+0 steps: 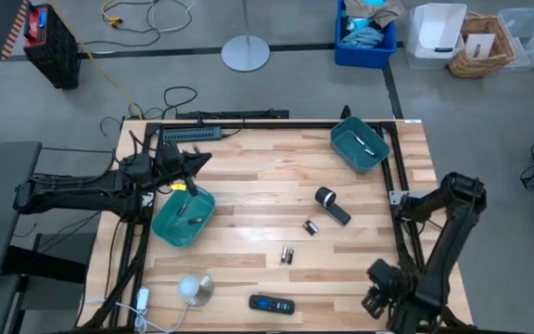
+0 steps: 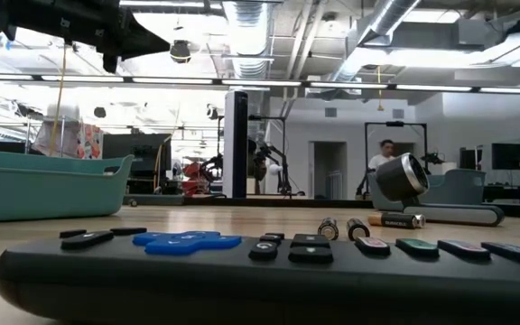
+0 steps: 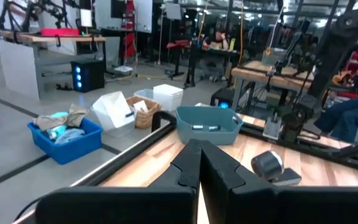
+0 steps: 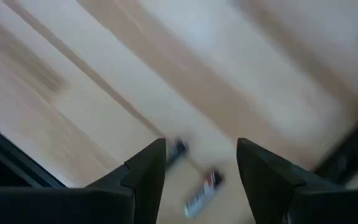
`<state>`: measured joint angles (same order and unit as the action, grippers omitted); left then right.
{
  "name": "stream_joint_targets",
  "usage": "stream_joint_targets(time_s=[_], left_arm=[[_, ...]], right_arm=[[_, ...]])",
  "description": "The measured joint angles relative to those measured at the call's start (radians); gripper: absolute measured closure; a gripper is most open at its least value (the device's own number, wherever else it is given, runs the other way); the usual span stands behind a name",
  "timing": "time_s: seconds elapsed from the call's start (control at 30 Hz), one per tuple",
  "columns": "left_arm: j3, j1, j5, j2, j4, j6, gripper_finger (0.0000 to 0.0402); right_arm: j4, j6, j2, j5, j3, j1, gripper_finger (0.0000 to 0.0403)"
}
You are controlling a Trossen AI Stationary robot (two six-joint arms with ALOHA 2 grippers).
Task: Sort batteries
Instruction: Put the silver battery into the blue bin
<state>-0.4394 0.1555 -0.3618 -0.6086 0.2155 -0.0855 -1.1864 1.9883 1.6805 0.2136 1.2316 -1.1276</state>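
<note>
Remaining: four loose batteries (image 1: 287, 254), two bins (image 1: 183, 219).

Grey concrete floor (image 1: 295, 83) — ceiling ducts (image 2: 246, 23)

Two teal bins (image 1: 184, 219) (image 1: 359, 146), four loose batteries (image 1: 286, 255) (image 1: 311, 226), one remote control (image 1: 272, 304), one black cylinder (image 1: 327, 199), two arms.

High view: overhead, straight down on table (image 1: 248, 176). Low view: tabletop level, close behind remote control (image 2: 269, 271), facing the room. Left wrist: forward across table toward far teal bin (image 3: 209, 124). Right wrist: down at tabletop. Black cylinder (image 2: 401, 178) shared by low and left wrist views.
</note>
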Motion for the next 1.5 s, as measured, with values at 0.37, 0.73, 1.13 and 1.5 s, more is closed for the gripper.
stream_joint_targets(time_s=[0.37, 0.73, 1.13, 1.5], left_arm=[[-0.001, 0.000, 0.000, 0.000, 0.061, 0.055, 0.0401], [-0.001, 0.000, 0.000, 0.000, 0.072, 0.056, 0.0401], [-0.001, 0.000, 0.000, 0.000, 0.062, 0.043, 0.0401], [-0.001, 0.000, 0.000, 0.000, 0.043, 0.038, 0.0401]], right_arm=[[0.109, 0.113, 0.156, -0.158, 0.000, 0.022, 0.0188], [0.080, 0.132, 0.157, -0.219, 0.000, 0.022, 0.0188], [0.101, 0.148, 0.157, -0.263, -0.014, -0.022, 0.0188], [0.103, 0.134, 0.157, -0.244, -0.019, -0.065, 0.0188]])
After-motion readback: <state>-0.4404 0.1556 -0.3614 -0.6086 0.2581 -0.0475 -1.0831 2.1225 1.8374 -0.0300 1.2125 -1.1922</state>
